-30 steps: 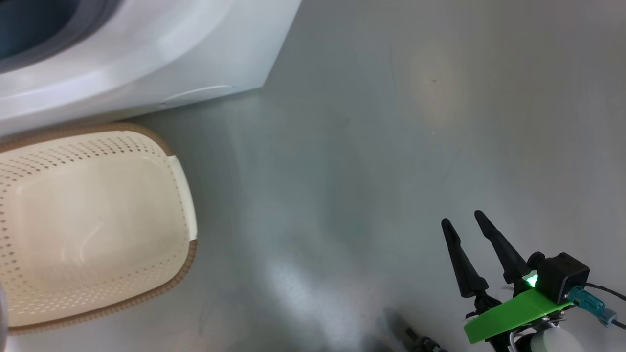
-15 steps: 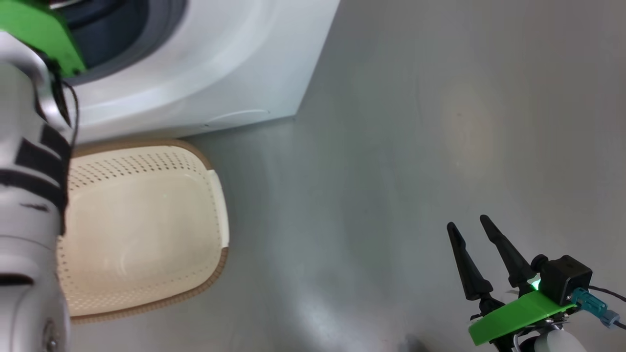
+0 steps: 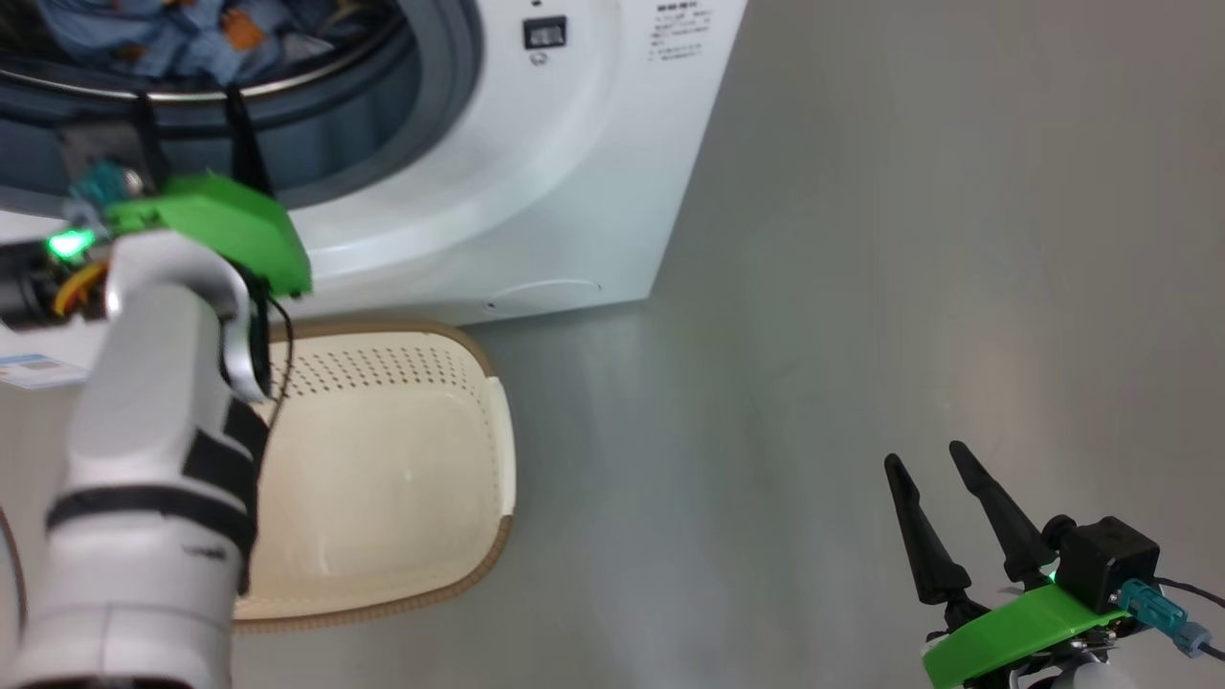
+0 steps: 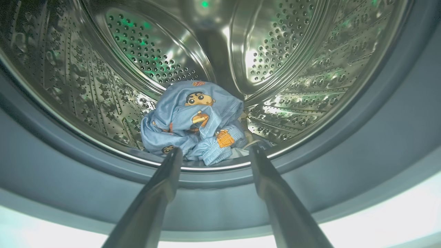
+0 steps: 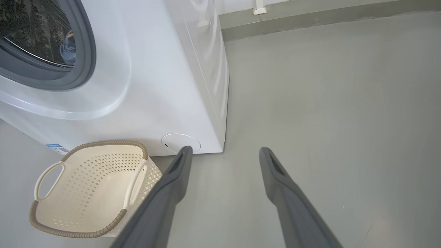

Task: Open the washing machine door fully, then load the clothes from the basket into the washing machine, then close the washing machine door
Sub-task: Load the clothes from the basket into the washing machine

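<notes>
The clothes [image 4: 194, 120] are piled low in the washing machine's [image 3: 574, 172] drum [image 4: 293, 51], just past its front lip, dead ahead of the left gripper [image 4: 214, 151], fingers spread, nothing pinched. The basket [image 3: 478, 354] is seen empty at the machine's foot. The right gripper [image 3: 924, 454], also spread, is held well off over the floor [image 3: 861, 239], so the left is judged nearer for the closing step.

Shiny perf. steel drum [image 4: 275, 51], soft cloth clothes [image 4: 193, 117], matt plastic basket [image 5: 100, 165]

the grey floor [image 5: 327, 86] carries the washing machine [image 5: 155, 86] and, just beside it, the basket [image 5: 86, 213].
</notes>
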### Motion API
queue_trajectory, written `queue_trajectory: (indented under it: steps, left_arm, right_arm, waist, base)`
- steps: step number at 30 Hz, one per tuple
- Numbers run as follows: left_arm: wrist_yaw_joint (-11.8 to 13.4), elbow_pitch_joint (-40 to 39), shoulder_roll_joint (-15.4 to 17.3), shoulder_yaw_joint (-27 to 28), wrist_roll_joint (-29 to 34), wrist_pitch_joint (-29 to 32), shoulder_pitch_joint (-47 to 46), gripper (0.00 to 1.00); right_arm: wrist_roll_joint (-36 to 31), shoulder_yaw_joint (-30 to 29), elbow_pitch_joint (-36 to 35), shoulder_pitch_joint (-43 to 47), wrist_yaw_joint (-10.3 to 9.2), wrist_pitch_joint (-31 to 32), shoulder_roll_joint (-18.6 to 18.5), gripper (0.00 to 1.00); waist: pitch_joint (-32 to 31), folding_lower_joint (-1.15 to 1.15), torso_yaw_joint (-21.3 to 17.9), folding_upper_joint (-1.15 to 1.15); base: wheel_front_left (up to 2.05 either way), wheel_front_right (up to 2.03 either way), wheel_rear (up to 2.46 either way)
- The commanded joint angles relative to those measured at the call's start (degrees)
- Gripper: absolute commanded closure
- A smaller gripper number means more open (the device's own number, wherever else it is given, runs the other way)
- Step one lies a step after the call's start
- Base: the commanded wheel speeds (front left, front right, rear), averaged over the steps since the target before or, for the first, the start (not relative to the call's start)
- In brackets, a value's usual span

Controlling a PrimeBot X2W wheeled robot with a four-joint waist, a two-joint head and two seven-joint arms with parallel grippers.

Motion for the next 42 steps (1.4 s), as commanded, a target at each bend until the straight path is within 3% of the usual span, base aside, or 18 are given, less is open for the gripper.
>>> queue_trajectory:
  steps: [1,20,27,42]
  left_arm:
    - [-0.11,-3.32,1.58,0.49,0.24,-0.36,2.22,0.0]
    - [0.92,-29.9,-0.87,1.63,-1.38,-0.37,33.08,0.0]
    - [2.5,-41.11,-0.96,0.73,-2.98,-0.37,44.52,0.0]
    - [5.49,-54.41,-0.98,-0.16,-5.88,-0.37,61.79,0.0]
  right_arm:
    - [-0.53,0.71,-1.03,1.14,0.09,-0.28,-0.26,0.0]
    - [-3.77,-0.61,-2.2,1.95,0.09,-0.28,0.06,0.0]
    - [-4.52,-1.02,-2.84,3.18,0.09,-0.28,0.32,0.0]
    - [-7.35,-0.99,-4.83,6.17,0.09,-0.28,-0.16,0.0]
  waist:
    - [-2.58,0.0,2.11,0.0]
    - [-10.44,0.0,6.3,0.0]
    - [-12.85,0.0,7.84,0.0]
    - [-17.38,0.0,6.72,0.0]
  base:
    - [0.0,0.0,0.0]
    - [0.0,0.0,0.0]
    - [0.0,0.0,0.0]
    - [0.0,0.0,0.0]
